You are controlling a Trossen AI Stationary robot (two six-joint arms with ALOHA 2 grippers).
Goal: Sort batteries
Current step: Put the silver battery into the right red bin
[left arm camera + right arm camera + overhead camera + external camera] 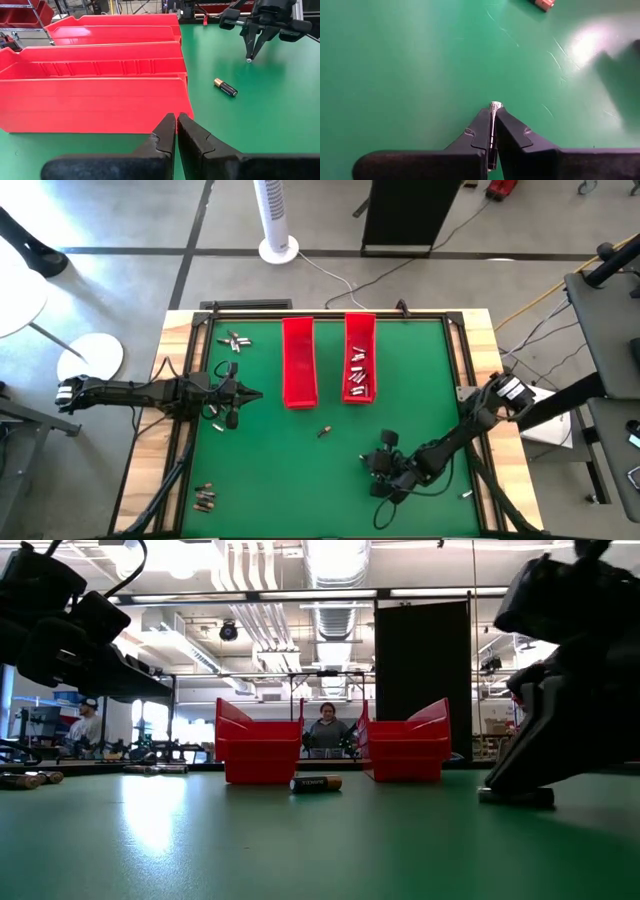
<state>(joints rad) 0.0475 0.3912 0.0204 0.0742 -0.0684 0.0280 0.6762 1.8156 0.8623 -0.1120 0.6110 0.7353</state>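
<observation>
Two end effectors are in view. The right end effector (492, 117) is clamped on a slim silvery battery (493, 106), whose tip projects just past the fingertips; in the left wrist view the same end effector (249, 59) points down at the green worktop (300, 470) with the silvery tip at its end. The left end effector (176, 122) is clenched with nothing between its fingers.

Positions below are given relative to the two red trays (299, 362) standing side by side at the far middle of the worktop.

- Right end effector (385, 465): on the near side of the trays, towards the right, well apart from them.
- Left end effector (255, 394): just beside the left tray's near end, on its left.
- Dark battery with a copper end (323, 431): lying alone on the worktop, near the trays' front ends, between the two arms.
- Silvery-white batteries (357, 375): lying inside the right tray (360, 330), in its near half.
- Small cluster of batteries (234, 341): left of the left tray, near the far edge.
- Brownish batteries (205, 499): well apart from the trays, at the near left corner.
- One small cell (466, 494): at the near right edge.
</observation>
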